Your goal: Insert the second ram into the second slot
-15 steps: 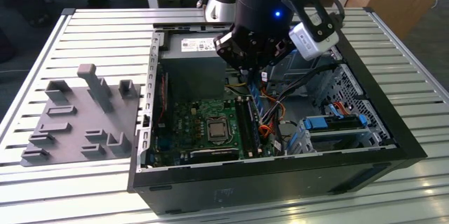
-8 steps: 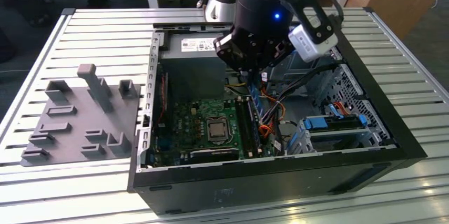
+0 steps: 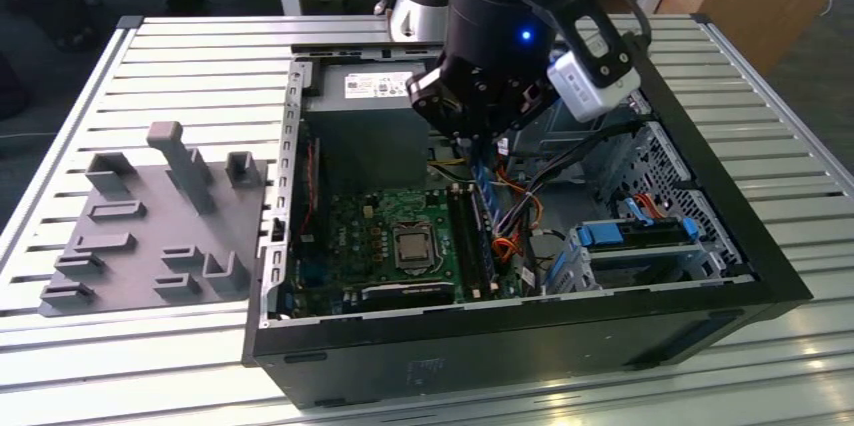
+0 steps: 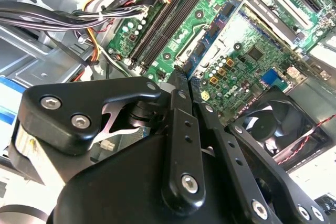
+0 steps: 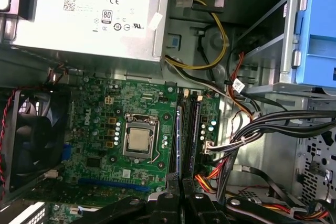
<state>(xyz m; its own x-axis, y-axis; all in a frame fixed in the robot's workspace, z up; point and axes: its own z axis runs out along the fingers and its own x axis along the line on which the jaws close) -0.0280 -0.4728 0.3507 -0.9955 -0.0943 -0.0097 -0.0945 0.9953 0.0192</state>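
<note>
My gripper (image 3: 477, 149) hangs over the open computer case (image 3: 747, 276), above the motherboard's memory slots (image 3: 463, 236). In the first wrist view its fingertips (image 5: 169, 199) are shut on a thin blue stick seen edge-on, the second ram (image 5: 179, 140). The stick lies lengthwise in line with the long black slots (image 5: 190, 135), on their processor side. In the second wrist view the gripper (image 4: 178, 77) has its fingers drawn together, and the black slots (image 4: 157, 24) lie bare beyond them. How high the stick is above the board is unclear.
A processor socket (image 5: 139, 140), a fan (image 5: 31, 129) and the power supply (image 5: 84, 14) surround the slots. Bundled cables (image 5: 247, 129) run close beside them. Blue drive brackets (image 3: 641, 236) sit at the exterior view's right. A grey fixture plate (image 3: 147, 226) lies outside the case.
</note>
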